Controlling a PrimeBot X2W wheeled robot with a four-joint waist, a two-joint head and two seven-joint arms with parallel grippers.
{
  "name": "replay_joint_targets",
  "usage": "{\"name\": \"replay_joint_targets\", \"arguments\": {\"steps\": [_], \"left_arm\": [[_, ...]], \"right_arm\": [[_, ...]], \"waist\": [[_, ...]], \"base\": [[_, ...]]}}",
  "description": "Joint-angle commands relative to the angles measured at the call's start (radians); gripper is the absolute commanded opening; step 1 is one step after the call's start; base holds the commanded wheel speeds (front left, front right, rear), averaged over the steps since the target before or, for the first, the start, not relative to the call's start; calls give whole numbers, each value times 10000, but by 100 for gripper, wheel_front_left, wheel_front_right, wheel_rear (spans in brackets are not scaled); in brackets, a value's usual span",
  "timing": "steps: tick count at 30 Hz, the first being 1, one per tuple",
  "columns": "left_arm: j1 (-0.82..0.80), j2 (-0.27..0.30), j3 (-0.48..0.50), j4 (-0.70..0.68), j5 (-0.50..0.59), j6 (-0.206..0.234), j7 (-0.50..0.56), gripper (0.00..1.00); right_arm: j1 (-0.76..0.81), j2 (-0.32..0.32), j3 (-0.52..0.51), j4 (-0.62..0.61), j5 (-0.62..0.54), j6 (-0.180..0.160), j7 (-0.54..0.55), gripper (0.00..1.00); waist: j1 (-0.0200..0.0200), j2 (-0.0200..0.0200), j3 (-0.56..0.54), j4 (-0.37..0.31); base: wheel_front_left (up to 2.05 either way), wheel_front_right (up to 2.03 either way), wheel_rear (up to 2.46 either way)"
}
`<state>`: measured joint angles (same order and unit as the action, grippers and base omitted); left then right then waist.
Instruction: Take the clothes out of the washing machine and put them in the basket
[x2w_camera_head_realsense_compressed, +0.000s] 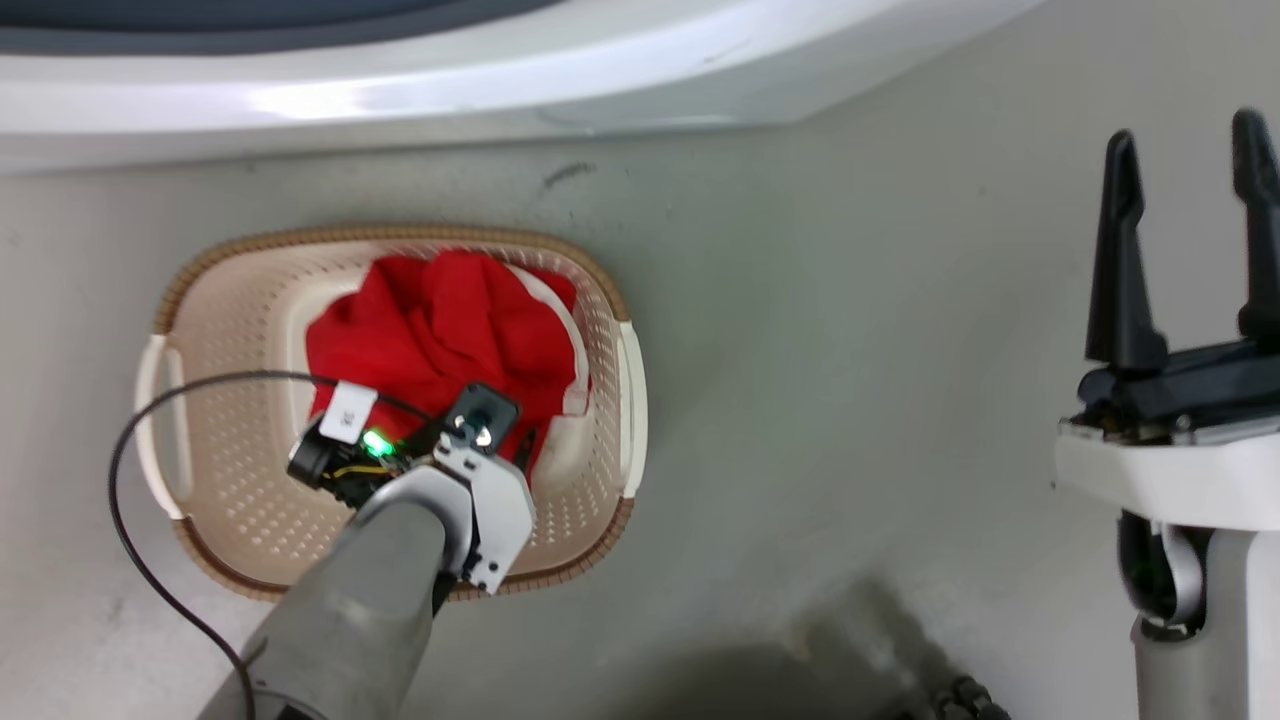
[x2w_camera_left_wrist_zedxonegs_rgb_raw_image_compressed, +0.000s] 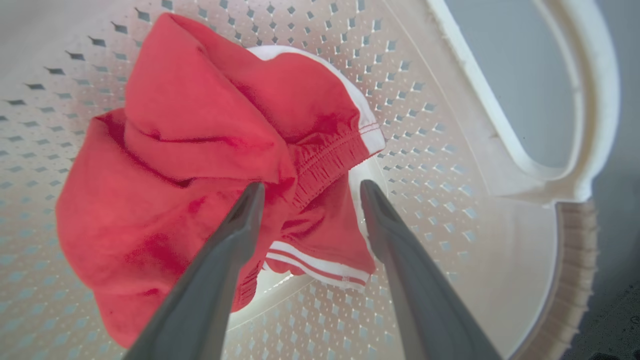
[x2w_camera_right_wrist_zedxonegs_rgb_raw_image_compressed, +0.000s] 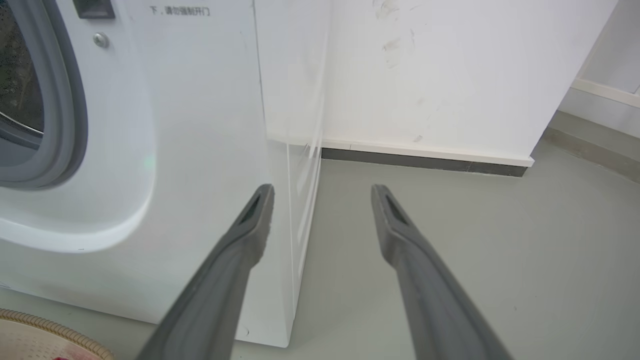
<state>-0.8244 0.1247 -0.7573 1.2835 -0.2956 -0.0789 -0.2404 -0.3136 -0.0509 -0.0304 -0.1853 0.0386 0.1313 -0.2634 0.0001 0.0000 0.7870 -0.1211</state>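
The red clothes (x2w_camera_head_realsense_compressed: 440, 330) lie bunched in the cream basket (x2w_camera_head_realsense_compressed: 400, 237), which stands on the floor in front of the washing machine (x2w_camera_head_realsense_compressed: 400, 90). In the left wrist view the clothes (x2w_camera_left_wrist_zedxonegs_rgb_raw_image_compressed: 190, 150) show white stripe trim and rest on the basket's perforated floor (x2w_camera_left_wrist_zedxonegs_rgb_raw_image_compressed: 425, 125). My left gripper (x2w_camera_left_wrist_zedxonegs_rgb_raw_image_compressed: 310, 187) is open just above the heap, nothing pinched between its fingers. My left forearm (x2w_camera_head_realsense_compressed: 390, 560) reaches down into the basket. My right gripper (x2w_camera_head_realsense_compressed: 1186, 135) stands open and empty at the right, over bare floor. In the right wrist view it (x2w_camera_right_wrist_zedxonegs_rgb_raw_image_compressed: 322, 187) faces the washing machine's (x2w_camera_right_wrist_zedxonegs_rgb_raw_image_compressed: 200, 150) front corner.
The washer's grey door ring (x2w_camera_right_wrist_zedxonegs_rgb_raw_image_compressed: 70, 100) shows at the left. A white wall with a dark baseboard (x2w_camera_right_wrist_zedxonegs_rgb_raw_image_compressed: 425, 161) runs behind the grey floor (x2w_camera_right_wrist_zedxonegs_rgb_raw_image_compressed: 500, 250). A black cable (x2w_camera_head_realsense_compressed: 130, 500) loops from my left arm over the basket's left side.
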Motion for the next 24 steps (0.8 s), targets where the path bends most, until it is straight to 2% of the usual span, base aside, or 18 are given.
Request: {"name": "replay_joint_targets", "arguments": {"steps": [1,5,9,18,24], "left_arm": [[140,-15,-11,-28,3,-10,-68,100],[613,-1,-46,-476,14,-39,-251,100],[1334,214,194,-1960,30,177,-264,100],[3135,766,1475,-5468,314,1026,-249,100],[4440,804,2729,-7800,725,1615,-250,100]], "right_arm": [[170,14,5,55,6,-9,-18,100],[488,13,37,173,-72,-9,-19,100],[861,13,33,287,-178,-9,-19,100],[1663,13,54,475,-325,-9,-18,100],[2208,13,73,600,-416,-9,-19,100]], "waist": [[-1,0,-529,161],[-1,0,-1337,383],[-1,0,-2123,629],[-1,0,-3590,1022],[-1,0,-4572,1246]], "base": [[0,0,0],[0,0,0],[0,0,0],[0,0,0],[0,0,0]]}}
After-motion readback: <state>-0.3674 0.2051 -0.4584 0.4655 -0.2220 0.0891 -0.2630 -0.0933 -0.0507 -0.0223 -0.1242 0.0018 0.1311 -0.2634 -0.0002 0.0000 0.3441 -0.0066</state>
